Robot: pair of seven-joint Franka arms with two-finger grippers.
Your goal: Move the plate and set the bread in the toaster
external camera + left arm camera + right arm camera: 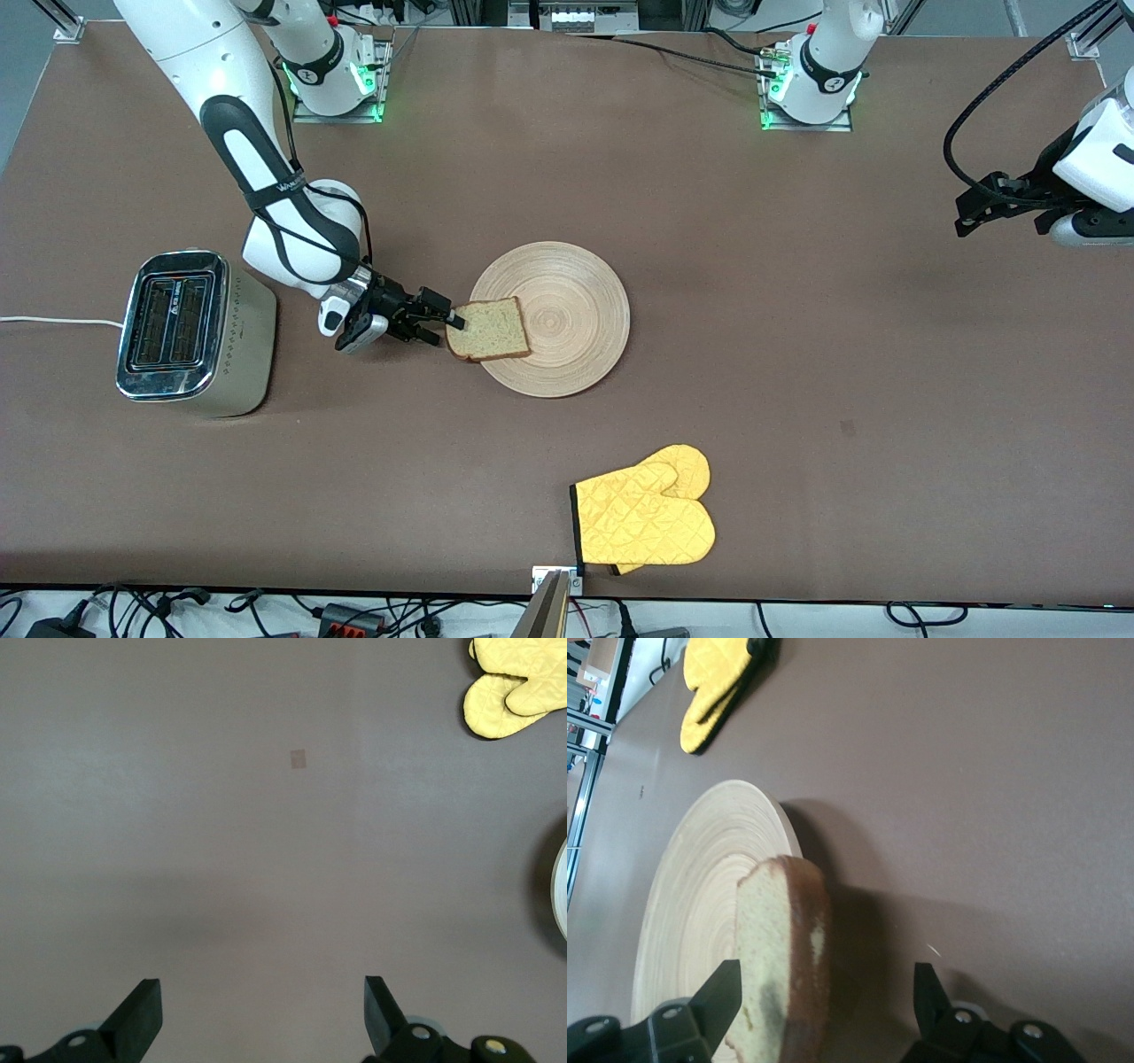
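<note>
Front view: my right gripper straddles the bread's crust edge, jaws apart, not yet clamped | bread lies on the plate, overhanging its rim toward the toaster | advice: close squarely on the crust, lift level | left gripper spread, waiting | legible writing: none.

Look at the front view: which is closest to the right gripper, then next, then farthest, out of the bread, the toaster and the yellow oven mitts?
From the right gripper:
1. The bread, right at its fingertips, on the plate's edge.
2. The toaster, toward the right arm's end of the table.
3. The yellow oven mitts, nearest the front camera.
</note>
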